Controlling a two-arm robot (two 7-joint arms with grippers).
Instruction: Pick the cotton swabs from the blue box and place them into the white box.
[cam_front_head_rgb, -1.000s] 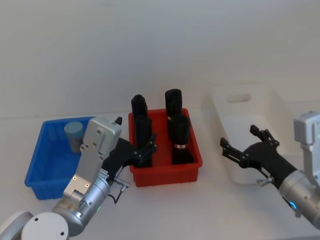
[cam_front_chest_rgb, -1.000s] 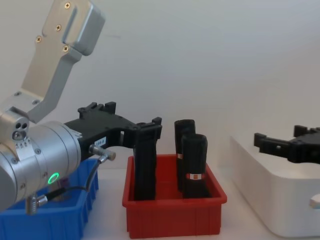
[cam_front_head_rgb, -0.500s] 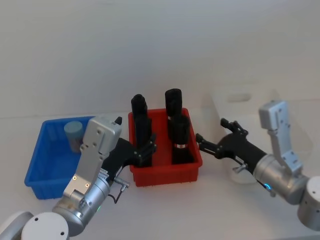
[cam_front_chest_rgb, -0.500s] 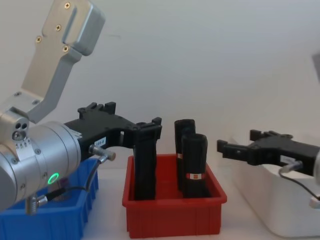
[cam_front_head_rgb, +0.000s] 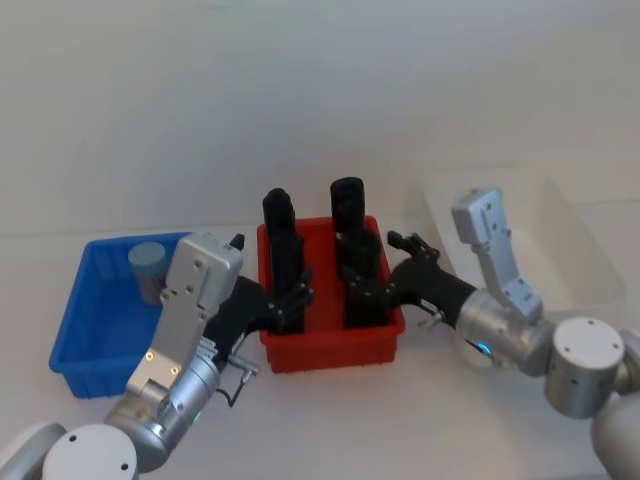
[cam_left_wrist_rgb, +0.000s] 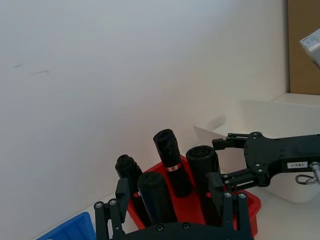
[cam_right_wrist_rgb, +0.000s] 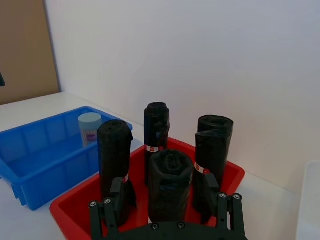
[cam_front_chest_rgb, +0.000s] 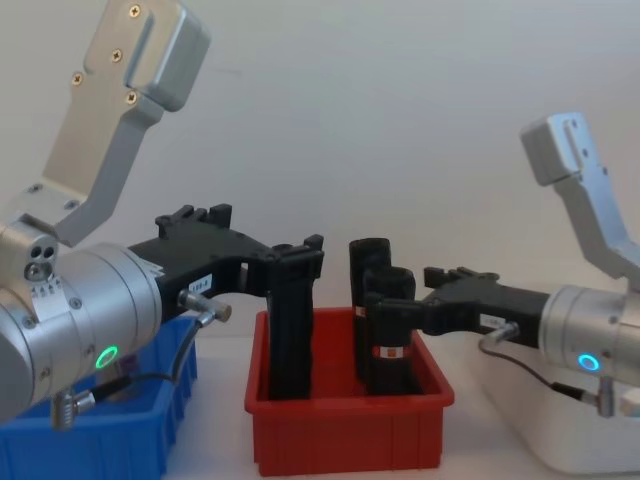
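Right claw (cam_front_head_rgb: 378, 272) sits open, empty, over the red bin (cam_front_head_rgb: 330, 345), fingers flanking a black roll of bags. Wrong bin for us. Left claw (cam_front_head_rgb: 292, 297) is also open, at the red bin's left edge by another roll (cam_front_head_rgb: 282, 255). The swab jar (cam_front_head_rgb: 149, 271) stands upright in the blue box (cam_front_head_rgb: 80, 345), far corner, lid up, long axis vertical. It lies to the left of both claws, past the left arm's body, so we judge the left arm nearer; it would need to pull back and swing left. White box (cam_front_head_rgb: 580, 250) is far right, behind the right arm.
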